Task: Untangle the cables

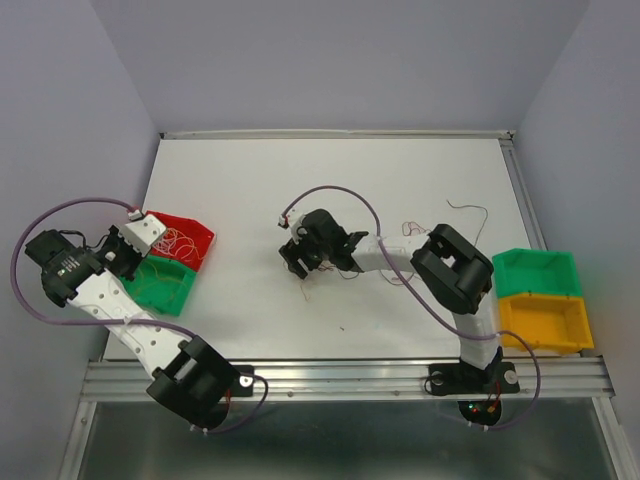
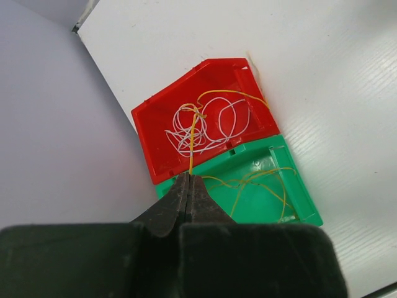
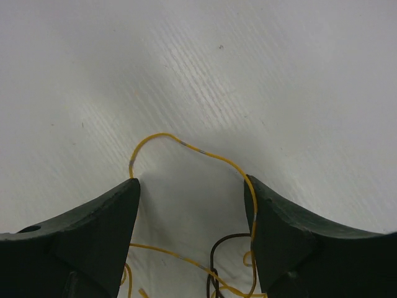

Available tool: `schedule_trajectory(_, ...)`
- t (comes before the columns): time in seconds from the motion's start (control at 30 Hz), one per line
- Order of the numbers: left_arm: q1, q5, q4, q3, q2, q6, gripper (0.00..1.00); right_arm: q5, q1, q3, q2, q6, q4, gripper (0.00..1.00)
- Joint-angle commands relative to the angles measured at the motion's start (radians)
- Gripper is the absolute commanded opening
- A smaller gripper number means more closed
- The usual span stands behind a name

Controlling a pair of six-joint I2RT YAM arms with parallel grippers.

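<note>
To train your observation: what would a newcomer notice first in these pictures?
At the left edge of the white table, the left fingers pinch a thin yellow wire over a red plastic bin and a green plastic bin. Mid-table, the open right fingers straddle a looped yellow wire.

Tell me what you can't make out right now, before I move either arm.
Left wrist view: how much of the yellow wire sits inside the shut left end effector; its fingers hide it.
Right wrist view: where the yellow loop and dark brown wire lead; the open right end effector and the bottom edge cut them off.
Top view: the colours of the loose wires; they are too thin.
</note>
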Motion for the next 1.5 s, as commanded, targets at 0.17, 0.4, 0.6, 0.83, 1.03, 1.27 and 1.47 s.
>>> schedule_trajectory(0.17,0.009,0.050,-0.020,0.058,-0.080,-0.043,0.00,0.057,0.030,0.061,0.029,-0.073,-0.129,0.16)
schedule_trajectory(0.4,0.018,0.013,0.120,-0.018,-0.110,-0.159,0.00,0.040,0.028,0.014,-0.042,-0.062,-0.051,0.06)
schedule_trajectory(0.6,0.035,0.024,-0.111,-0.013,0.002,0.175,0.00,0.029,0.028,-0.032,-0.083,-0.044,0.021,0.06)
schedule_trajectory(0.83,0.078,0.029,-0.112,-0.022,0.081,0.332,0.00,0.016,0.030,-0.042,-0.103,-0.018,0.081,0.06)
schedule_trajectory(1.03,0.113,0.052,-0.106,0.012,0.040,0.329,0.00,0.026,0.028,-0.009,-0.080,0.014,0.098,0.06)
schedule_trajectory(1.27,0.228,-0.032,0.172,0.081,-0.023,-0.048,0.00,0.065,0.030,0.014,-0.060,0.054,0.113,0.06)
schedule_trajectory(1.47,0.228,-0.105,0.131,-0.035,-0.109,0.056,0.00,0.083,0.028,-0.011,-0.076,0.089,0.185,0.06)
